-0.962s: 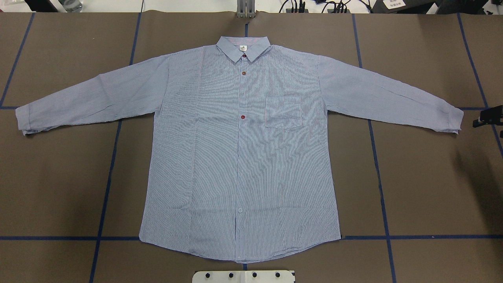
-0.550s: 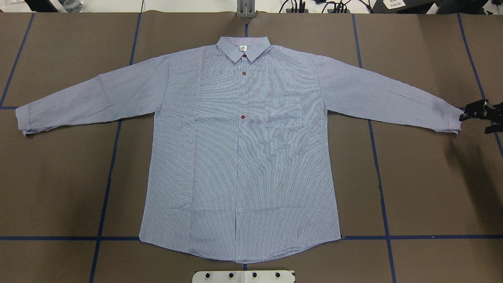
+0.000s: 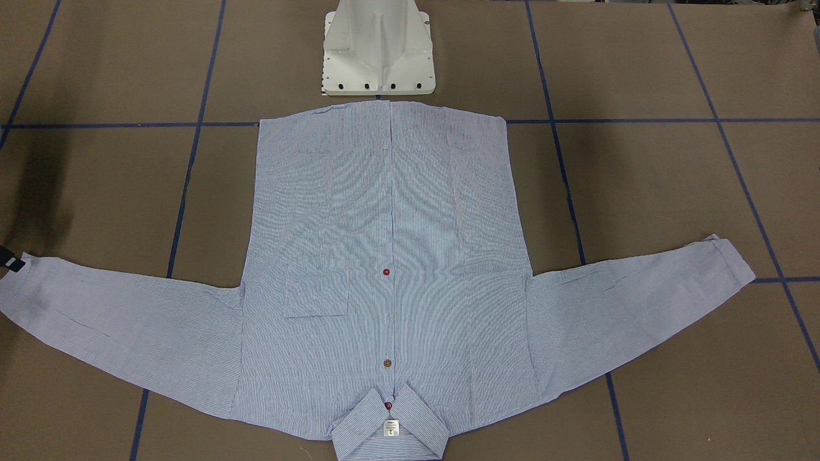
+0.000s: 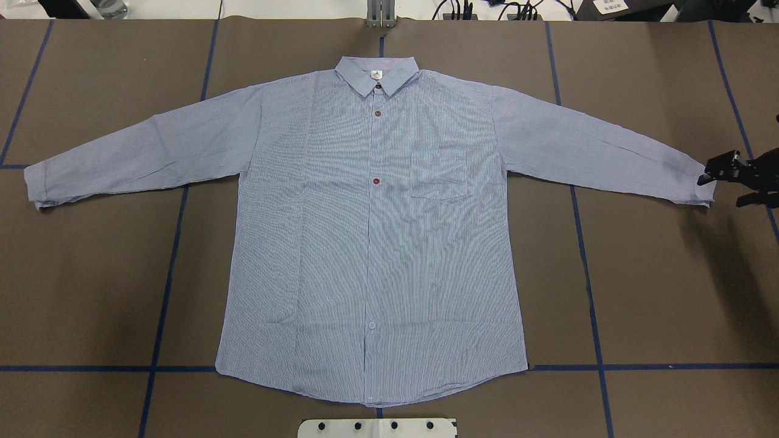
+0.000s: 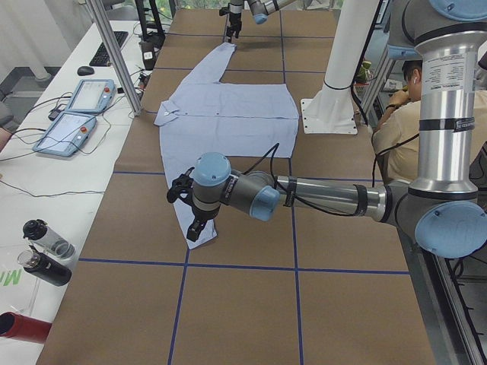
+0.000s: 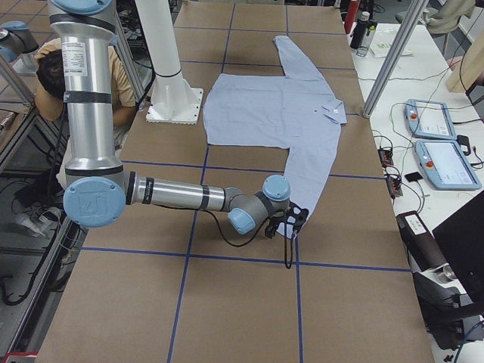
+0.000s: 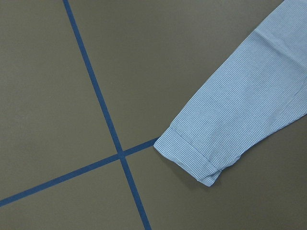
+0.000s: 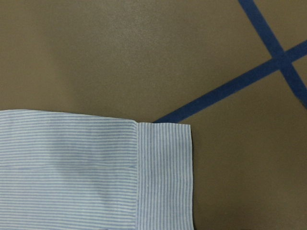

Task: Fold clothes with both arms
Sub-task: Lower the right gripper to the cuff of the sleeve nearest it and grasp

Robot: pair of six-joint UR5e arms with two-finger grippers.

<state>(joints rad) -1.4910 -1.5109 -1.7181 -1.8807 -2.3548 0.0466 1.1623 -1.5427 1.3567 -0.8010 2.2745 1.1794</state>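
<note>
The light-blue striped shirt (image 4: pixel 371 243) lies flat and face up on the brown table, collar at the far side, both sleeves spread out. My right gripper (image 4: pixel 720 192) comes in from the right edge, open, its upper finger tip at the right sleeve's cuff (image 4: pixel 705 187). The right wrist view looks straight down on that cuff (image 8: pixel 165 177). My left gripper (image 5: pixel 186 213) shows only in the exterior left view, hovering by the left sleeve's cuff (image 4: pixel 36 185); it is open. The left wrist view holds that cuff (image 7: pixel 192 153) and no fingers.
The white pedestal base (image 3: pixel 378 57) stands just behind the shirt's hem. Blue tape lines (image 4: pixel 164 292) cross the table. Beyond the far edge are two teach pendants (image 5: pixel 76 114), bottles (image 5: pixel 46 251) and an aluminium post (image 5: pixel 114 53). A person (image 5: pixel 403 114) sits behind the robot.
My right gripper has moved in from the table's right edge toward the right cuff and now reaches it. The shirt has not moved.
</note>
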